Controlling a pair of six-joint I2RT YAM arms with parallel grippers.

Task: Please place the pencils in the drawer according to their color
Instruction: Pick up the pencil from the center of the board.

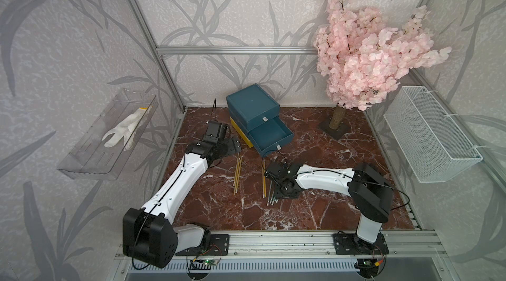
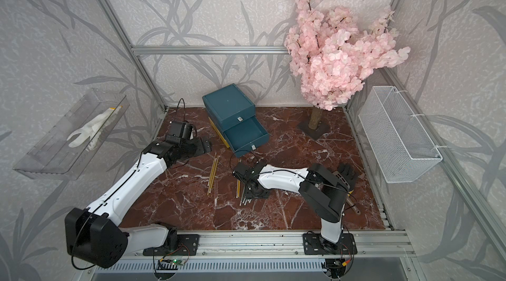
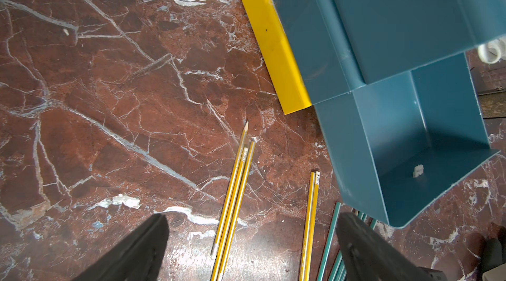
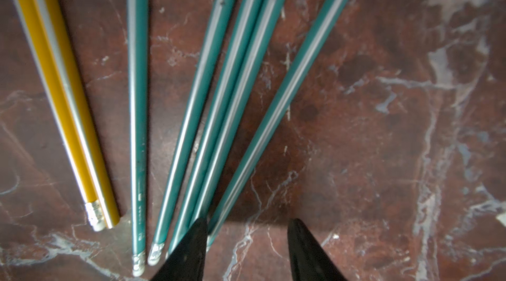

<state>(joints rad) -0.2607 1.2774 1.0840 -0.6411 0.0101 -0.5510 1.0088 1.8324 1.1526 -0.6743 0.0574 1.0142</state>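
- The right hand (image 4: pixel 247 224) hangs low over the worktop (image 1: pixel 328 205), in front of the drawer (image 1: pixel 253 107). Its fingers stand part way apart and hold nothing.
- Five green pencils (image 4: pixel 232 101) lie flat under that hand, spread like a fan, in front of the drawer. The end of one lies between the fingers, just beside one of them.
- Two yellow pencils (image 4: pixel 63 101) lie side by side and touching. They are just beside the green ones, also in front of the drawer.
- Three more yellow pencils (image 1: pixel 237 175) lie close together in front of the drawer, over toward its yellow corner.
- The left hand (image 3: pixel 252 216) is near the drawer's left side. Its fingers are wide apart and hold nothing.
- The drawer stands toward the back of the worktop, turned at a slant. Its top tier is shut. The middle tier (image 1: pixel 271 133) is pulled out. The yellow tier (image 1: pixel 240 134) is at the bottom.
- A pink flower tree (image 1: pixel 364 55) stands at the back, well apart from the drawer, on its right.
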